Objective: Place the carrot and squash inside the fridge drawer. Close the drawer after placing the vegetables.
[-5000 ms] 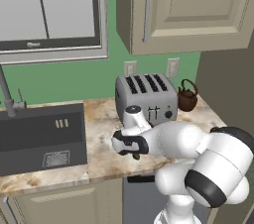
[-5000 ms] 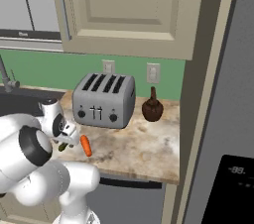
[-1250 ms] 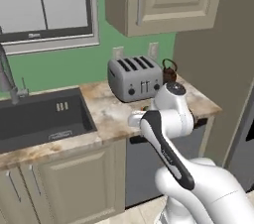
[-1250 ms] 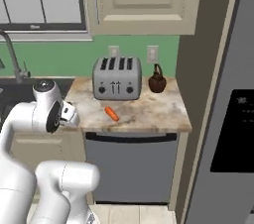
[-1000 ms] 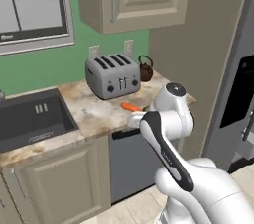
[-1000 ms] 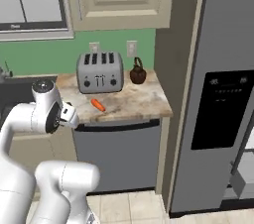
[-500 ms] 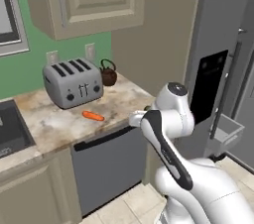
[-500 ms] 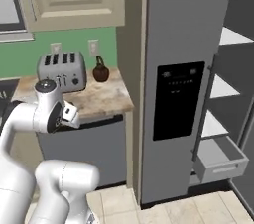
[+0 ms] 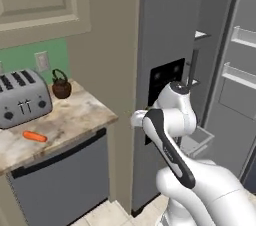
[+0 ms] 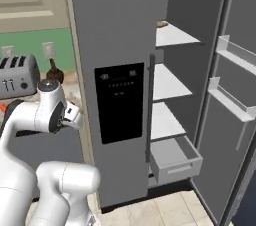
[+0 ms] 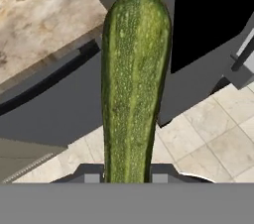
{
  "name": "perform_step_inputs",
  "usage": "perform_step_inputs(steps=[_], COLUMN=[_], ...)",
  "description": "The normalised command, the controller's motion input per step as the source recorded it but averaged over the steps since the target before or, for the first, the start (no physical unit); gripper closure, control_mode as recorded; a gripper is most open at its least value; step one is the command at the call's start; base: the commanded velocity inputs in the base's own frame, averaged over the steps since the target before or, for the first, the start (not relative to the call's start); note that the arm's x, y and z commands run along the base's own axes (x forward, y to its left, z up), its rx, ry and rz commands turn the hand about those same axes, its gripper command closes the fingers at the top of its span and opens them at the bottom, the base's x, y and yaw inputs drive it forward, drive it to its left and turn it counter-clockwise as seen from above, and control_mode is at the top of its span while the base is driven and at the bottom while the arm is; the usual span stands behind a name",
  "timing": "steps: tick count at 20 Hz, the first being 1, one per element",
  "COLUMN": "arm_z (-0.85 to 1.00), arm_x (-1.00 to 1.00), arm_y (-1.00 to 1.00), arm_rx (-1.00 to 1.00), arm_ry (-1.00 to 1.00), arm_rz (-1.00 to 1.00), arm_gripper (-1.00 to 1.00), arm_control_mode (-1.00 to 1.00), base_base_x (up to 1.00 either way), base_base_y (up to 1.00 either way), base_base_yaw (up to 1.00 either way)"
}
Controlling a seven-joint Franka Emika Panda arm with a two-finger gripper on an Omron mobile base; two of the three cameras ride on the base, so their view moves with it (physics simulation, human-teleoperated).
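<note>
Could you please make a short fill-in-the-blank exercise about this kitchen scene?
1. The hand is shut on the ____.
2. The carrot lies on the counter in front of the ____.
3. The fridge drawer is pulled ____.

Missing words: squash; toaster; open

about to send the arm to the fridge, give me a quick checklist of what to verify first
1. Squash gripped: ok, it stands between the fingers of the gripper, jaws shut on it.
2. Fridge drawer pulled out: ok, it projects below the white shelves.
3. Fridge door out of the way: ok, swung wide open on the right.
4. Drawer has room: ok, the visible part of its inside looks bare in the right base view.
5. Carrot located: ok, lying on the counter in front of the toaster, not yet fetched.
6. Squash lined up over drawer: not ok, it hangs above floor beside the counter.
</note>
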Motion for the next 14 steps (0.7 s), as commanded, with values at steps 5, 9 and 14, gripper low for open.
perform_step_inputs(steps=[5,9,14], arm_z=[0.0,0.0,0.0], arm_x=[0.0,0.0,0.0], arm_y=[0.0,0.0,0.0], arm_rx=[0.0,0.0,0.0], arm_ry=[0.0,0.0,0.0], arm_rz=[0.0,0.0,0.0], arm_gripper=[1.0,1.0,1.0], arm_control_mode=[1.0,1.0,1.0], base_base_x=[0.2,0.28,0.19], base_base_y=[-0.81,-0.75,-0.44], base_base_yaw=[-0.16,-0.15,-0.14])
